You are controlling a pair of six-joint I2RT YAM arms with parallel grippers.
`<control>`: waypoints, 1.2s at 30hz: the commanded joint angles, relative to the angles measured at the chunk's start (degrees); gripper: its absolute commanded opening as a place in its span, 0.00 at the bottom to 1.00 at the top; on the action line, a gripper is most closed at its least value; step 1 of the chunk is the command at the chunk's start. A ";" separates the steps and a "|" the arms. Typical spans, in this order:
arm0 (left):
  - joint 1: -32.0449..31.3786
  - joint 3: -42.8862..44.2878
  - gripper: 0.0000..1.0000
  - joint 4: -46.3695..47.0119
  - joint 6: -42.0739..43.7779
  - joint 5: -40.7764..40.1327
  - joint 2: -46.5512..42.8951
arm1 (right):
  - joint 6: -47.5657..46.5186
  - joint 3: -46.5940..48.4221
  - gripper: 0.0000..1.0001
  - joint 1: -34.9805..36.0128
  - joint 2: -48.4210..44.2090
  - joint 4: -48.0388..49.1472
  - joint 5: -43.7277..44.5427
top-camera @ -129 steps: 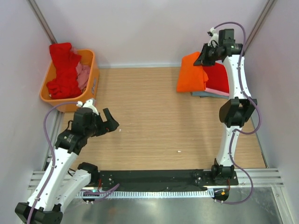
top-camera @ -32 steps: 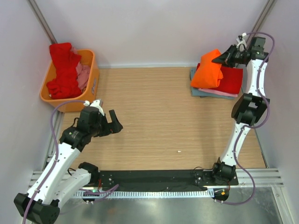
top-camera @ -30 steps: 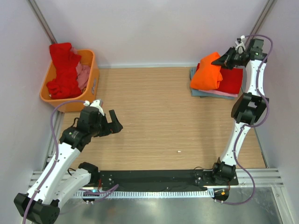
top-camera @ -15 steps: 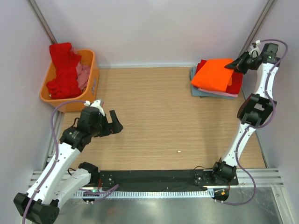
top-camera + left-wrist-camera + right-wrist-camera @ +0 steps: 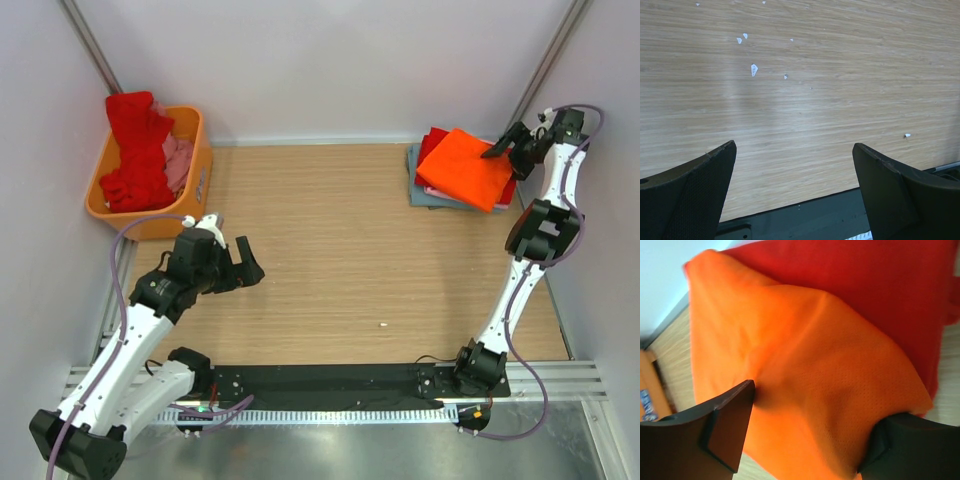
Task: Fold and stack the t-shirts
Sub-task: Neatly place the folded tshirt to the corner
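Right wrist view, right tool (image 5: 812, 410) spread astride orange t-shirt (image 5: 790, 340) (atop red t-shirt (image 5: 865, 285)), left tool (image 5: 794, 146) spread

Soft, even light is filling the overhead view, leaving only faint shadows beneath the arms, while the metal strip (image 5: 400, 440) behind the bases is giving off a dull sheen. A pale band of glare is lying on the table (image 5: 840, 75) ahead of the left end effector (image 5: 794, 146), whose dark fingers (image 5: 685, 195) are sitting underexposed. Beneath the right end effector (image 5: 812, 410), the orange t-shirt (image 5: 790, 340) is glowing oversaturated and slightly blurring, and everything beyond it is falling out of focus.
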 commanded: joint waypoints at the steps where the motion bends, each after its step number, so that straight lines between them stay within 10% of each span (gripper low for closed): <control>1: -0.30 -0.07 1.00 1.03 0.62 -0.68 -0.20 | 0.59 3.37 0.78 0.02 -2.91 0.23 8.72; 11: -0.48 -0.07 1.00 1.12 0.53 -0.50 -2.49 | 5.59 -15.85 0.94 -0.32 -24.08 4.53 31.85; 24: -0.48 -0.43 1.00 1.56 0.45 -0.15 -5.92 | 16.32 -45.12 0.86 -2.61 -34.47 22.18 17.72; 36: -0.48 -0.43 0.99 1.73 0.53 0.20 -5.74 | 20.54 -44.27 0.68 -3.05 -27.61 30.02 10.85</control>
